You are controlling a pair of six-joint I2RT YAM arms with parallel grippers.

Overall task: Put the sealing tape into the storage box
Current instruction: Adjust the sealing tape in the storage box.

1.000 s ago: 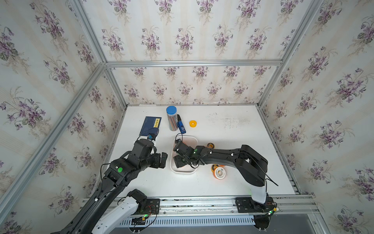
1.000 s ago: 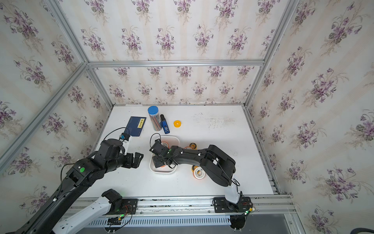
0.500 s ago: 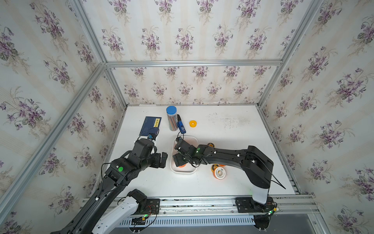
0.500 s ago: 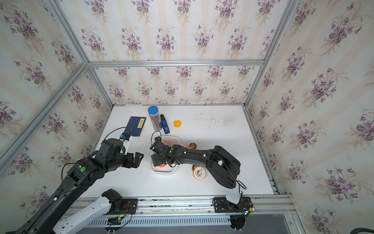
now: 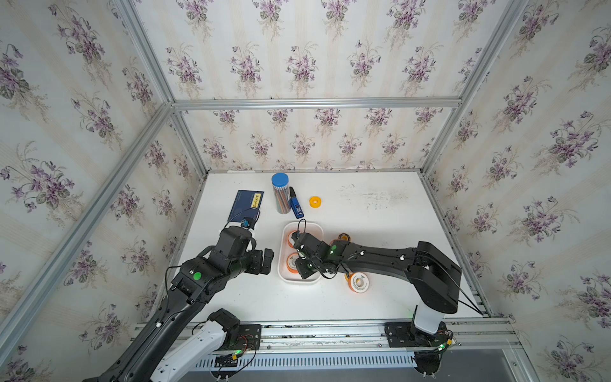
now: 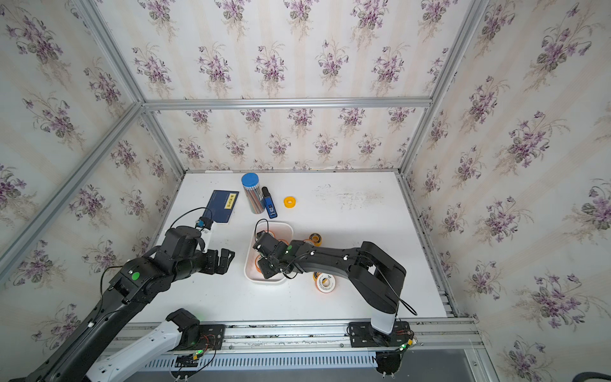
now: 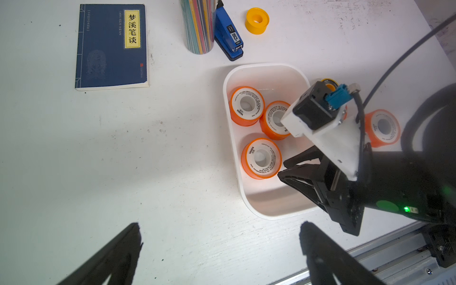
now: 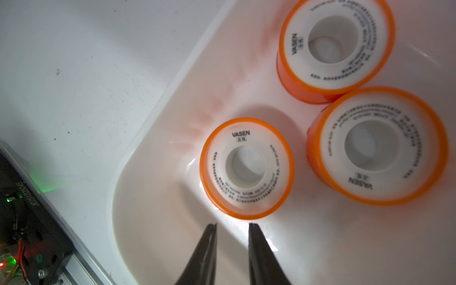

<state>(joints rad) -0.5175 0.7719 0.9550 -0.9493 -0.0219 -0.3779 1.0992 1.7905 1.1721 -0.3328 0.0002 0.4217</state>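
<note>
Hovering over the storage box (image 8: 158,217) at frame bottom, the right pincer (image 8: 233,225), clenched empty, seemingly leaves the sealing tape (image 8: 246,167) free; left pincer (image 7: 220,224) released.

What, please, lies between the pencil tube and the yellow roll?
A blue stapler lies there, right beside the pencil tube and apart from the yellow roll, clearest in the left wrist view.

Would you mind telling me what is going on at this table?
The robot is filling the white storage box with sealing tape: three orange tape spools already lie in it. The right gripper hangs over the box, shut and empty, its tips near one spool. The left gripper hovers open beside the box, holding nothing. A fourth orange spool lies on the table outside the box, beside the right arm.
</note>
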